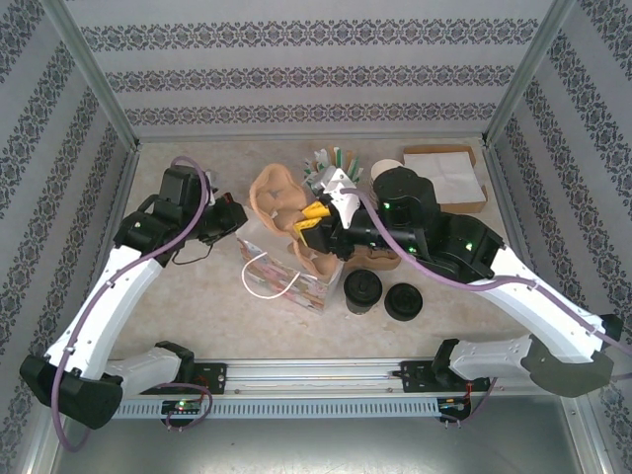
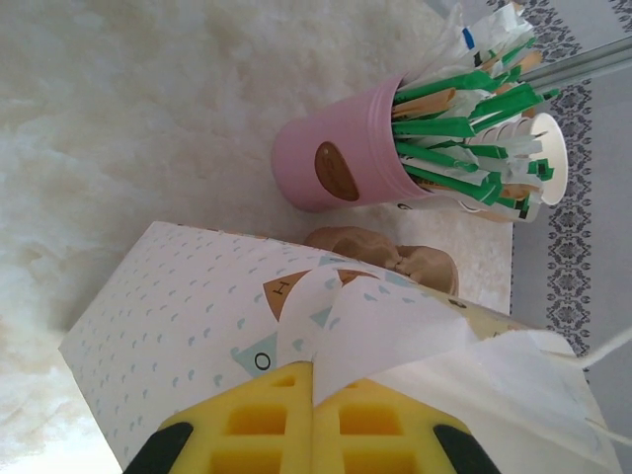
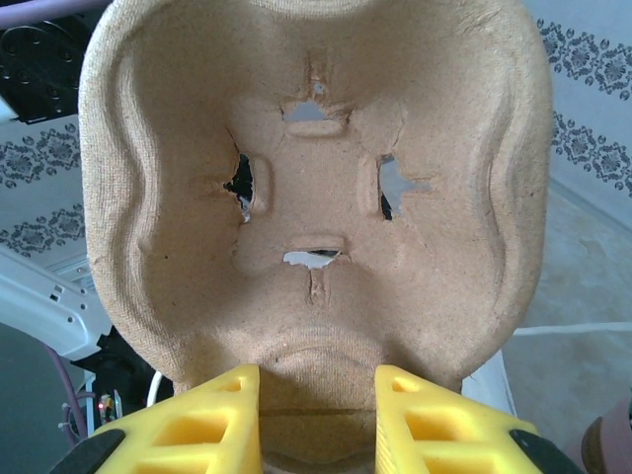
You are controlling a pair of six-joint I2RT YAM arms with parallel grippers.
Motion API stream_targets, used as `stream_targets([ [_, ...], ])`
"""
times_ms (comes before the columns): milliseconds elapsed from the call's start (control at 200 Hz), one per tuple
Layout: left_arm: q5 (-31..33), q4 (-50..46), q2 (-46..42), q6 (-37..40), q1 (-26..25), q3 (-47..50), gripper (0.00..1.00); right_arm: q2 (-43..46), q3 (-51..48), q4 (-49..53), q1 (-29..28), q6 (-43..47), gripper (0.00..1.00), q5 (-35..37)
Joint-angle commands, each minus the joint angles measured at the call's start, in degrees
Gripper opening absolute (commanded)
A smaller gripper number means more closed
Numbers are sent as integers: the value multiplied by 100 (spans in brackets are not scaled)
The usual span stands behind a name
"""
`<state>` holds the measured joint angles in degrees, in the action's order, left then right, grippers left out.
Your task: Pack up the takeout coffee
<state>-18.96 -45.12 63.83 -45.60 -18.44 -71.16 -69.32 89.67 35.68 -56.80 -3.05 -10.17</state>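
Paper cup with 1 black plastic lid: takeout coffee sits on the table at 3 o'clock of the paper bag | likely light, thin walls can squash, may spill | best to hold its sides softly, keep upright | left claw pinches the bag's edge | right claw grips the pulp cup tray

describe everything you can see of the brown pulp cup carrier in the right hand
The cup carrier is moulded brown pulp, rough and fibrous, with rounded lobes and a raised rim. The right wrist view faces one cup well, its floor cut by four torn slits in a cross, light showing through. It is lifted and tipped on edge, not flat. The right hand pinches its middle between yellow fingers. From above it hangs by the paper bag; whether they touch is unclear.
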Motion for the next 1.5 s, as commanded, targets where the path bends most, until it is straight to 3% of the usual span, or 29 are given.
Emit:
stream_targets([
  [0, 159, -169, -210, -69, -70, -49, 0, -109, 185, -227, -77, 36, 29, 204],
  [210, 21, -6, -292, -96, -72, 192, 0, -431, 368, -199, -77, 195, 30, 182],
  [285, -22, 148, -360, -48, -66, 287, 10, -550, 429, -158, -77, 219, 30, 158],
  [355, -88, 285, -444, -27, -70, 347, 25, -621, 412, -167, -77, 242, 30, 165],
  [495, -70, 366, -585, 94, -70, 363, 42, -741, 385, -162, -71, 350, 30, 185],
  [699, 4, 173, -799, 529, -67, 125, 50, -937, 471, -156, -34, 530, 31, 259],
  [894, 465, -65, -1176, 999, -72, 79, 59, -1114, 613, -35, 45, 747, 31, 137],
  [1159, 1283, -424, -1469, 1450, -68, 52, 61, -1244, 465, 53, 333, 1059, 31, -255],
  [1494, 1045, -361, -1486, 1703, -68, 124, 62, -1330, 250, 134, 485, 1285, 31, -689],
])
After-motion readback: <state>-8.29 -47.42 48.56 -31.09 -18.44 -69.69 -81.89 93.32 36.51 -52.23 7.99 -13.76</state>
